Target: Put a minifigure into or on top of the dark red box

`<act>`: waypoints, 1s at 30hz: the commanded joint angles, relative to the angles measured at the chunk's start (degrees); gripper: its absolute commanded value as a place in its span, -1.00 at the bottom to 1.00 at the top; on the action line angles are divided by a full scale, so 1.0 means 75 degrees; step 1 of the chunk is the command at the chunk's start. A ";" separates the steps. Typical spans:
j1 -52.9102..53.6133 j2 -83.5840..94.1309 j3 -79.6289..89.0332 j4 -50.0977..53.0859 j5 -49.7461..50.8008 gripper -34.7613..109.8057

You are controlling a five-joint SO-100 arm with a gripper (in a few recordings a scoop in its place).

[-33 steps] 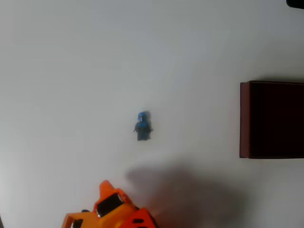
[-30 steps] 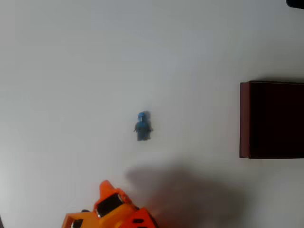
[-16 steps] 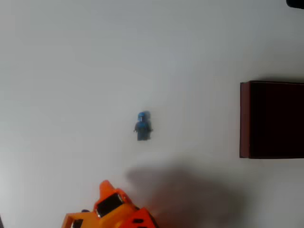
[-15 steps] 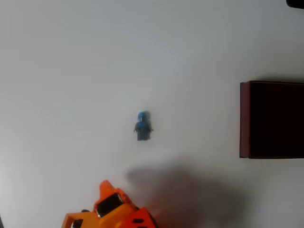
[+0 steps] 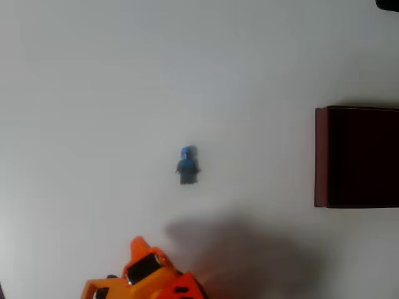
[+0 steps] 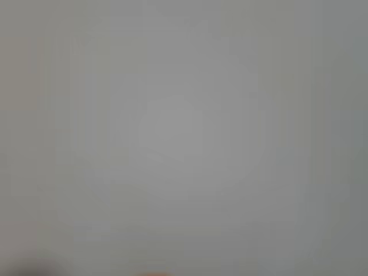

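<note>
Hand [image 5: 138,246] state unclear, well apart from the minifigure [image 5: 187,165], which lies untouched, far from the dark red box [image 5: 356,157]

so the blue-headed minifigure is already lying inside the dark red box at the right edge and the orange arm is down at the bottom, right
Not quite. In the overhead view the minifigure lies on the bare white table near the middle, well apart from the dark red box at the right edge. The orange arm is at the bottom, as you said.
</note>
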 commanded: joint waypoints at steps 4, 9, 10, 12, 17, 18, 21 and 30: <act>-0.0141 0.0117 0.0152 0.0094 -0.0117 -0.52; -0.0047 0.0105 0.0141 0.0094 0.0047 -0.36; -0.0047 0.0094 0.0129 0.0094 0.0129 -0.36; -0.0059 0.0082 0.0117 0.0082 0.0211 -0.35; -0.0129 0.0117 0.0691 0.0246 0.6094 -0.29; -0.0141 0.0117 0.0633 0.0398 0.6117 -0.28; -0.0070 0.0070 0.0551 0.0211 0.7945 -0.38; -0.0129 0.0059 -0.0492 -0.0246 1.0031 -0.27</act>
